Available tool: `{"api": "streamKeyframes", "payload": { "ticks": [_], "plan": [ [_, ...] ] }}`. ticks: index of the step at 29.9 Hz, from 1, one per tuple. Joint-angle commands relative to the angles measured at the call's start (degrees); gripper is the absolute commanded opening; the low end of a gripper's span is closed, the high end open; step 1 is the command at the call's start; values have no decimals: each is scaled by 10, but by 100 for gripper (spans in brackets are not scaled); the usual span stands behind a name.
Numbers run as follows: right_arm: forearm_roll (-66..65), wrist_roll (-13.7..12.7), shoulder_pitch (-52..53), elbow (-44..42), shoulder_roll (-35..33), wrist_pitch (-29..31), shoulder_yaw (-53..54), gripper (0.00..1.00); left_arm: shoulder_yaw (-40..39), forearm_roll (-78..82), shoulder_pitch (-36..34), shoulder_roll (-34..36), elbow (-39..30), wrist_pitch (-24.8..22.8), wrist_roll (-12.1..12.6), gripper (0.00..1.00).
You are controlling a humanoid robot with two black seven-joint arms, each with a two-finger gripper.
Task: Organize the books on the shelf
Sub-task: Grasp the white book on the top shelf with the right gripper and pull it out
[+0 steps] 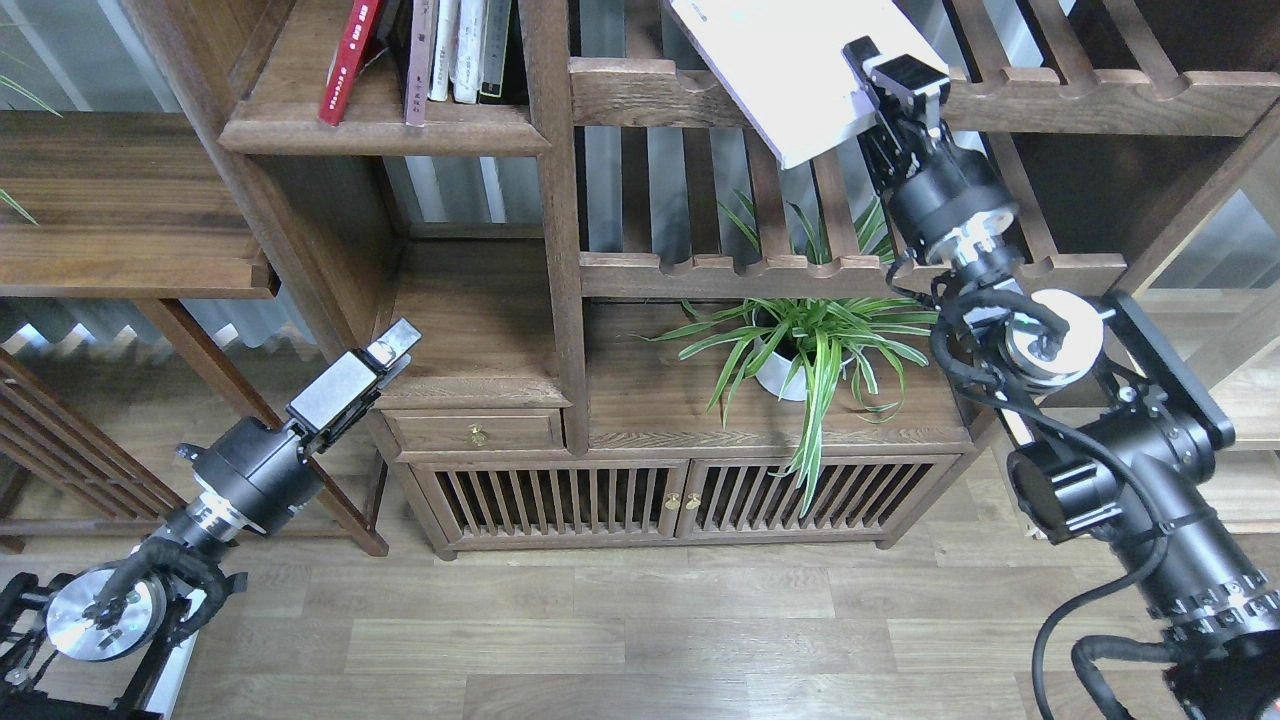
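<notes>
My right hand [880,85] is clamped on the lower edge of the white-lilac book [800,70], tilted above the slatted rack [660,90] w/ its far end cut off, prob. so I can swing it left to the shelf [380,125]. Left hand [392,345] hangs low, carrying nothing; can't tell its gap. Count: 1 book in hand, approx. 5 upright on the shelf incl. 1 red book [350,60], 1 potted plant [800,350].

Books [440,50] stand on the shelf [380,130] at upper left; right of it, a book [800,70] overhangs the slatted rack [1050,95], above the potted plant [800,350].
</notes>
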Motion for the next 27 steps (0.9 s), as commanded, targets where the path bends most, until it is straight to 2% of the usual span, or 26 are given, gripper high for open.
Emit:
{"api": "streamKeyframes", "payload": {
  "ticks": [1, 22, 27],
  "plan": [
    [0, 0, -27, 5, -7, 24, 2, 5, 0, 0, 0, 0, 4, 0, 0, 86],
    [0, -1, -234, 19, -72, 232, -2, 5, 20, -24, 1, -19, 12, 0, 0, 85],
    [-1, -2, -276, 20, -74, 237, -6, 5, 30, -58, 6, -61, 11, 0, 0, 85]
  ]
}}
